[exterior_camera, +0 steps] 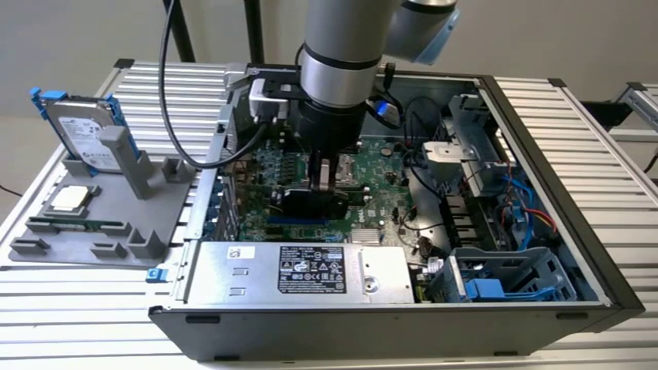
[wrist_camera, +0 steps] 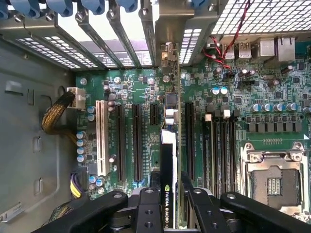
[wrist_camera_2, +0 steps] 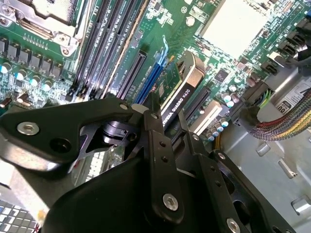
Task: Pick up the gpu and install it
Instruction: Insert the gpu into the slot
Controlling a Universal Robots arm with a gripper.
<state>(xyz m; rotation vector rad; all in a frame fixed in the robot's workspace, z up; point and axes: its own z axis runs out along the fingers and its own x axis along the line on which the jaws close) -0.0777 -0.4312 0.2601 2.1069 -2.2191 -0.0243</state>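
The pincer [wrist_camera: 170, 204] is clamped on the gpu's [wrist_camera: 167, 160] top edge, holding it on edge just above the motherboard [wrist_camera: 141, 87], a light, stiff, fragile card best gripped by its edges, not its components.

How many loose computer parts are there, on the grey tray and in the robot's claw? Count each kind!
Hard drive: 1
Processor chip: 1
Memory stick: 1
gpu, held in the gripper: 1
Total: 4
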